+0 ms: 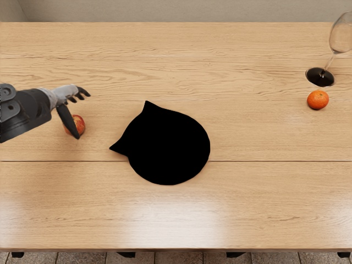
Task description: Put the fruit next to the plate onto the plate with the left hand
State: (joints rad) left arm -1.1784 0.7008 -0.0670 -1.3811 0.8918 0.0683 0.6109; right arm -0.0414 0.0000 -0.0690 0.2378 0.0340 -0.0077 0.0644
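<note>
A wide wooden desk [231, 209] fills the view. The left arm [25, 113] comes in from the left side. At its end is the left hand [67, 102]. The hand is open and holds nothing. Its fingers [82, 93] are spread and point up and to the right, away from the fruit. Its dark thumb [69, 121] points down.

A small red fruit [80, 124] sits on the desk just under the hand. The thumb hangs in front of the fruit's left side and hides a bit of it. I cannot tell if the thumb touches the fruit. The other fingers are above the fruit and apart from it.

A black plate [165, 146] lies in the middle of the desk, to the right of the fruit. It has two points like cat ears. The fruit is near the plate but not on it.

Far to the right are an orange [318, 99] and a wine glass [335, 44], close to each other.
</note>
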